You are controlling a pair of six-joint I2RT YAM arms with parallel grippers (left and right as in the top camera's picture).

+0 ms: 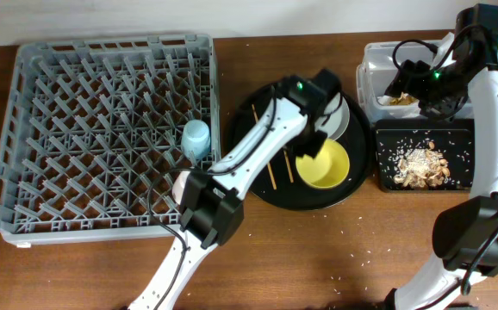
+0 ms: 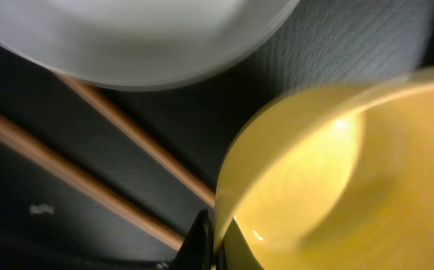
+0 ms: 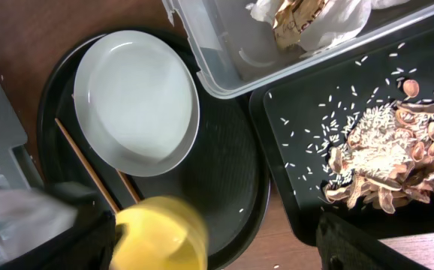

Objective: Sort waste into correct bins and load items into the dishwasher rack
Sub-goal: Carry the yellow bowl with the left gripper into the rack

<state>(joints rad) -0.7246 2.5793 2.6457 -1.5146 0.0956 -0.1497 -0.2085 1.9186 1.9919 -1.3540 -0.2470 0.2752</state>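
My left gripper (image 1: 315,143) is shut on the left rim of the yellow bowl (image 1: 325,165), which is on the round black tray; in the left wrist view the rim (image 2: 292,165) sits between the fingers (image 2: 213,251). The white plate (image 1: 341,118) (image 2: 127,37) (image 3: 136,101) lies beside the bowl. Two chopsticks (image 1: 278,169) (image 2: 127,139) lie on the tray. My right gripper (image 1: 404,84) (image 3: 217,247) is open and empty above the clear tub (image 1: 371,62), which holds napkins and the wrapper (image 3: 296,19). The black bin (image 1: 385,138) holds food scraps (image 3: 382,161). The bowl looks blurred in the right wrist view (image 3: 161,232).
The grey dishwasher rack (image 1: 59,77) fills the left side, with the light-blue cup (image 1: 196,138) near its right edge. A pink cup (image 1: 181,182) shows partly behind my left arm. The round black serving tray (image 1: 249,120) sits between rack and bins. Rice grains are scattered on the table front.
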